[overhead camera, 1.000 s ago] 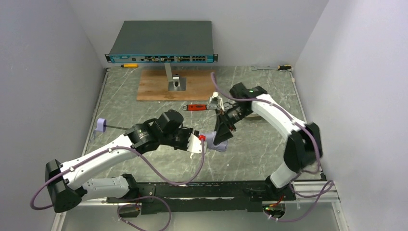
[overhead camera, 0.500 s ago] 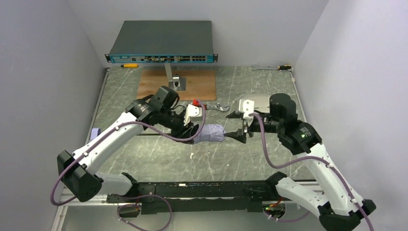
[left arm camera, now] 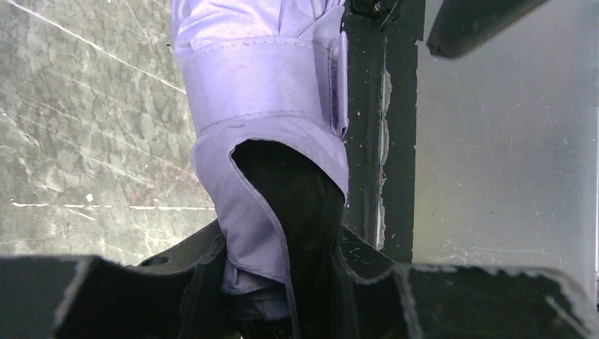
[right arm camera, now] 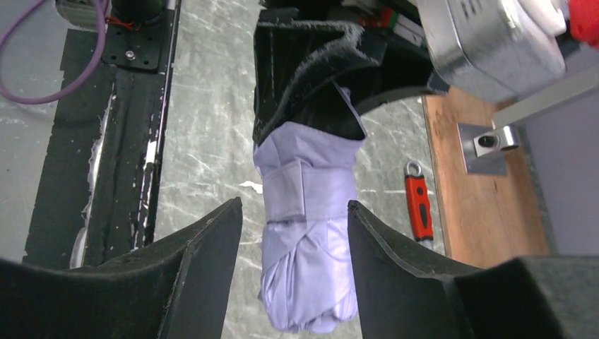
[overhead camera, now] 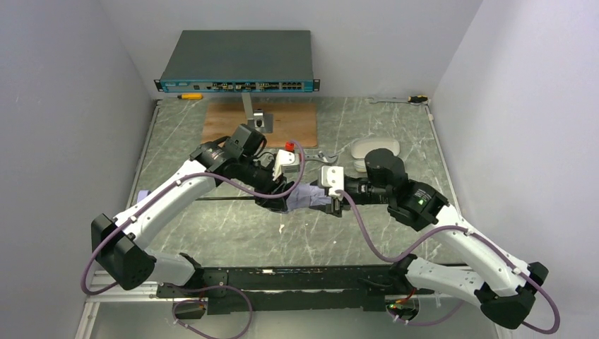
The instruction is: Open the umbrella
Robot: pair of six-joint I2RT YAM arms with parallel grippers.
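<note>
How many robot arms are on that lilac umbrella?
2. The left arm reaches from the left, the left gripper clamped on the umbrella's black-lined end; the right arm from the right, the right gripper straddling its bundled end.

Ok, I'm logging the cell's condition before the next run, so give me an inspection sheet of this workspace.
Surface: scratched marble-pattern table, wooden board at the back.
Job's things: umbrella folded, strap fastened.
Clutter: red-handled wrench, yellow tool, screwdriver, white oval object.
Grippers: left gripper clamps the umbrella's open end; right gripper open, straddling its far end.
Cables: purple cables loop along both arms.
Surroundings: network switch, plain walls.
</note>
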